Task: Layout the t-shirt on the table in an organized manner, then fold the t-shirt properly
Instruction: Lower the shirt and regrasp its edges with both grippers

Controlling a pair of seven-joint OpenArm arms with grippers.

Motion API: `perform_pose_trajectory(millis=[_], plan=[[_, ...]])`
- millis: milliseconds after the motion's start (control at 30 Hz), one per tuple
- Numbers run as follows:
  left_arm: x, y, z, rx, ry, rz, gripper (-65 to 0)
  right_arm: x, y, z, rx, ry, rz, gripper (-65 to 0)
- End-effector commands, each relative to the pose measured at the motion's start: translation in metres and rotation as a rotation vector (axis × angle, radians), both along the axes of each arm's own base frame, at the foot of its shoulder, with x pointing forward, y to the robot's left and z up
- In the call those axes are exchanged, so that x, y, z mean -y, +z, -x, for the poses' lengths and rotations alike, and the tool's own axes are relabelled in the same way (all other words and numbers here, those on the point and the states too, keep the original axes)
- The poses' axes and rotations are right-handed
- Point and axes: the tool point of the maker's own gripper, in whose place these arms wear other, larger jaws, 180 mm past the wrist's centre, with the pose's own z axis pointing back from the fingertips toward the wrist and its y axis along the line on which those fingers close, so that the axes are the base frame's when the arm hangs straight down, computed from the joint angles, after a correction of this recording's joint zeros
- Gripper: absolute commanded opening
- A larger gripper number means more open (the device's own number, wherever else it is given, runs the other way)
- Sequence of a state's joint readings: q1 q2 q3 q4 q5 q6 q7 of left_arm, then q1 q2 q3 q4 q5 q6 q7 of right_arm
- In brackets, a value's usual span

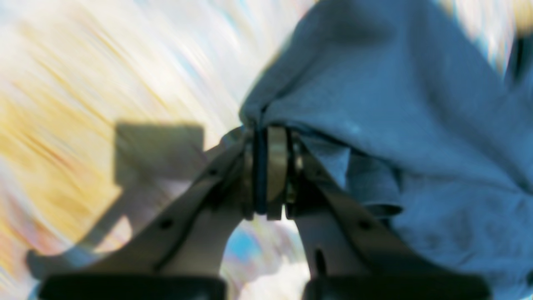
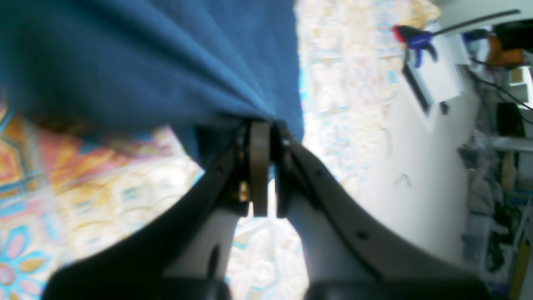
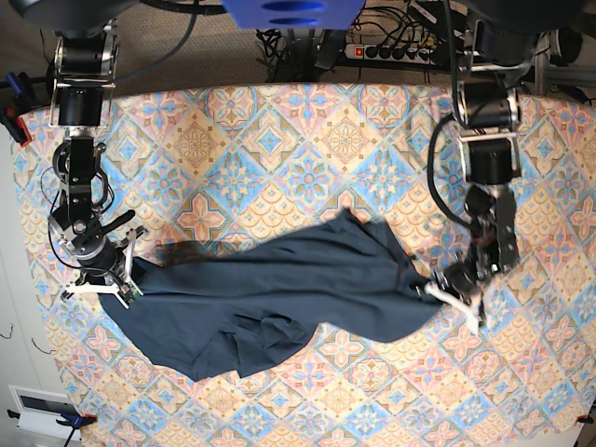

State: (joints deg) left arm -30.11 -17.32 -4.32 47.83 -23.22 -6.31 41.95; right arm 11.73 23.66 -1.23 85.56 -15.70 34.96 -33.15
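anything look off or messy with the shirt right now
Yes. The t-shirt is not laid flat: it is stretched between the left gripper and the right gripper, bunched and creased, with a crumpled fold along its lower edge. It lies skewed across the table.

patterned table (image 3: 279,130) — rumpled navy t-shirt (image 3: 279,298) atop
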Motion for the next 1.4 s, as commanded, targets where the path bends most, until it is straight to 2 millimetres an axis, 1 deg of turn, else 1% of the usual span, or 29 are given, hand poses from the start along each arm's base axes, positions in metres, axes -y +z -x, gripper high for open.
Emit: perform_pose_trajectory(millis=[0,33,167,233,300,333,433,500,533,600,700,767,800,867,933,1000,1033,1100,1133,1200,1233,1300,1367], plan=[[-0.012,0.045,-0.033,0.127,0.031,-0.027,-65.0,0.006,0.031,-0.012,0.087,-0.004,0.018,-64.3],[-0.018,0.058,-0.044,0.164,0.054,-0.04,-65.0,0.005,0.03,-0.01,0.086,0.0,0.02,-64.3],[-0.035,0.1,-0.075,0.281,0.117,-0.091,-65.0,0.001,0.024,-0.001,0.074,0.013,0.024,-64.3],[-0.039,0.113,-0.085,0.302,0.131,-0.125,-65.0,-0.002,0.021,0.005,0.069,0.021,0.027,-64.3],[-0.041,0.12,-0.089,0.309,0.127,-0.159,-64.8,-0.005,0.021,0.008,0.071,0.031,0.029,-64.3],[-0.042,0.121,-0.089,0.311,0.125,-0.174,-62.4,-0.006,0.021,0.009,0.072,0.034,0.03,-64.3],[-0.047,0.121,-0.089,0.305,0.128,-0.214,-50.0,-0.016,0.02,0.009,0.067,0.059,0.032,-64.3],[-0.059,0.116,-0.084,0.28,0.18,-0.258,-42.4,-0.026,0.014,0.01,0.053,0.089,0.036,-64.3],[-0.068,0.114,-0.08,0.265,0.221,-0.284,-40.0,-0.032,0.012,0.011,0.047,0.104,0.036,-64.3],[-0.08,0.104,-0.071,0.232,0.261,-0.326,-39.3,-0.039,0.008,0.012,0.038,0.127,0.038,-64.3],[-0.082,0.094,-0.064,0.208,0.269,-0.328,-38.4,-0.044,0.006,0.012,0.03,0.141,0.041,-64.3],[-0.081,0.071,-0.051,0.153,0.255,-0.324,-38.3,-0.046,0.004,0.013,0.026,0.144,0.042,-64.3],[-0.077,0.066,-0.045,0.134,0.239,-0.322,-38.3,-0.045,0.002,0.013,0.02,0.142,0.042,-64.3],[-0.06,0.057,-0.028,0.109,0.163,-0.317,-38.3,-0.045,0.002,0.013,0.02,0.142,0.042,-64.3],[-0.042,0.058,-0.009,0.126,0.087,-0.331,-38.3,-0.045,0.003,0.013,0.023,0.145,0.039,-64.3],[-0.014,0.056,0.012,0.151,0.021,-0.321,-38.3,-0.045,0.003,0.012,0.024,0.145,0.039,-64.3],[-0.003,0.051,0.021,0.145,0.0,-0.305,-38.3,-0.045,0.004,0.012,0.026,0.145,0.039,-64.3],[0.009,0.043,0.032,0.122,-0.014,-0.267,-38.3,-0.045,0.004,0.012,0.026,0.145,0.039,-64.3],[0.015,0.035,0.038,0.097,-0.021,-0.236,-38.3,-0.045,0.004,0.012,0.026,0.145,0.039,-64.3],[0.026,0.028,0.042,0.071,-0.03,-0.175,-38.0,-0.045,0.003,0.012,0.024,0.144,0.039,-64.3],[0.034,0.026,0.044,0.06,-0.036,-0.131,-36.5,-0.045,0.003,0.012,0.024,0.144,0.039,-64.3],[0.055,0.021,0.046,0.041,-0.077,-0.068,-30.8,-0.045,0.003,0.012,0.024,0.144,0.039,-64.3],[0.071,0.02,0.046,0.035,-0.114,-0.048,-23.9,-0.045,0.003,0.012,0.024,0.145,0.039,-64.3]])
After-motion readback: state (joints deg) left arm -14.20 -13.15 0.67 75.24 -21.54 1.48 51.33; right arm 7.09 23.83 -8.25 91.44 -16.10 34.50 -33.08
